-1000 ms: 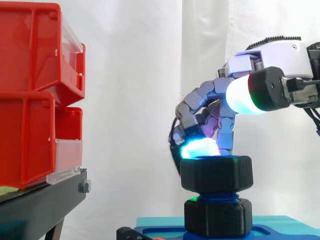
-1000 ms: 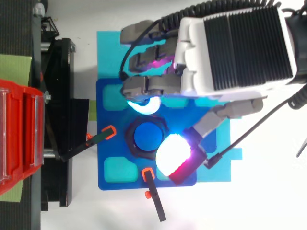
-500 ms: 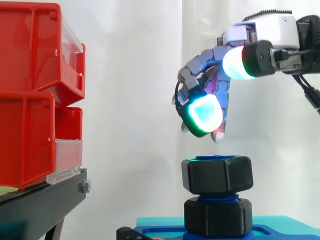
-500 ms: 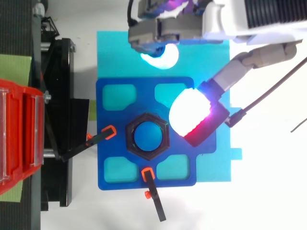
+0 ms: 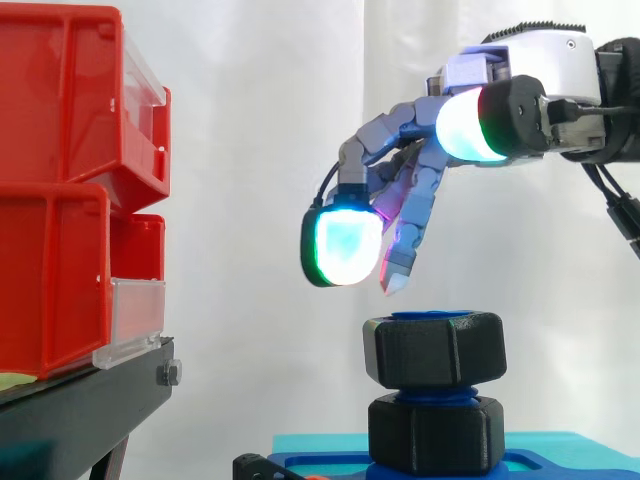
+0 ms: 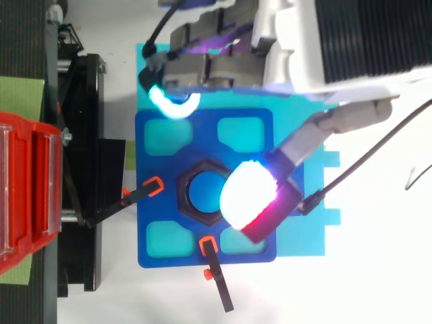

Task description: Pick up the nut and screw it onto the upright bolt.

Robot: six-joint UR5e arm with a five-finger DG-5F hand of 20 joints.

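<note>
Hovering with fingers (image 5: 412, 215) straightened and empty just above the black nut (image 5: 435, 350), lifted off its top a second ago. Left beneath, started on the blue upright bolt (image 5: 436, 397) but high on the thread; probably resetting for another turn.

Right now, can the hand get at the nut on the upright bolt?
Probably yes: the open hand hangs above the nut, apart from it, and the side view shows nothing between them.

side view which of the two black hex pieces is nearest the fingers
The upper black nut, atop the blue bolt just under the fingers of the hand; the lower hex piece sits down on the blue plate.
</note>
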